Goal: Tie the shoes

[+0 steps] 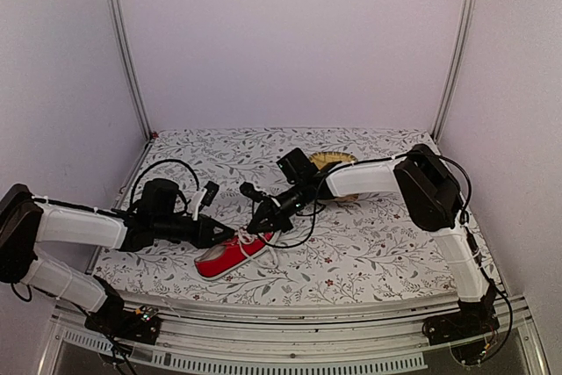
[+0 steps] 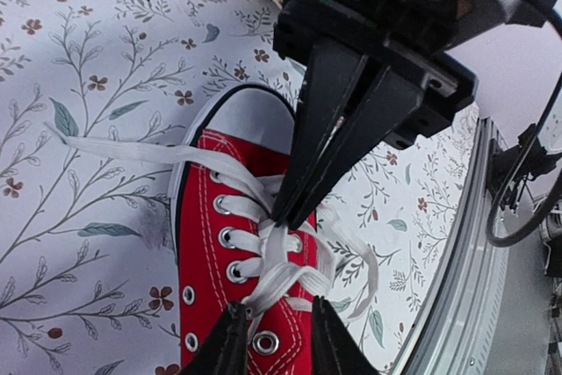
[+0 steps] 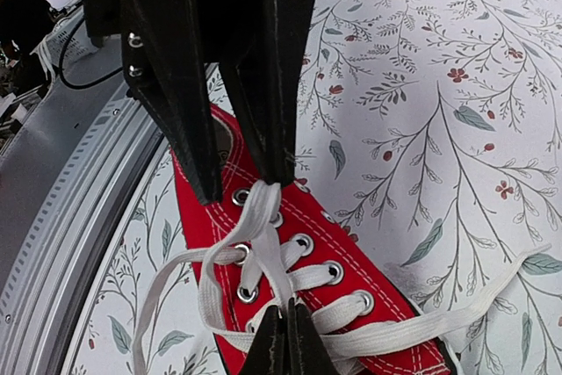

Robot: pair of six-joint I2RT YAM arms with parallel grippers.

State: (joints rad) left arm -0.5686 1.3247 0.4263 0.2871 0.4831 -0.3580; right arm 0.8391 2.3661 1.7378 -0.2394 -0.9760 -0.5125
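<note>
A red sneaker with white laces lies near the table's front edge, toe pointing away in the left wrist view. My right gripper is shut on a lace strand over the middle eyelets, its closed tips showing from the other side. My left gripper hovers over the shoe's top eyelets; its jaws stand apart. A lace loop rests against one of its fingers and is not pinched. One loose lace end trails across the cloth.
A yellow woven basket sits behind the right arm. The metal front rail of the table runs close beside the shoe. A floral cloth covers the table, and white walls close in both sides and the back.
</note>
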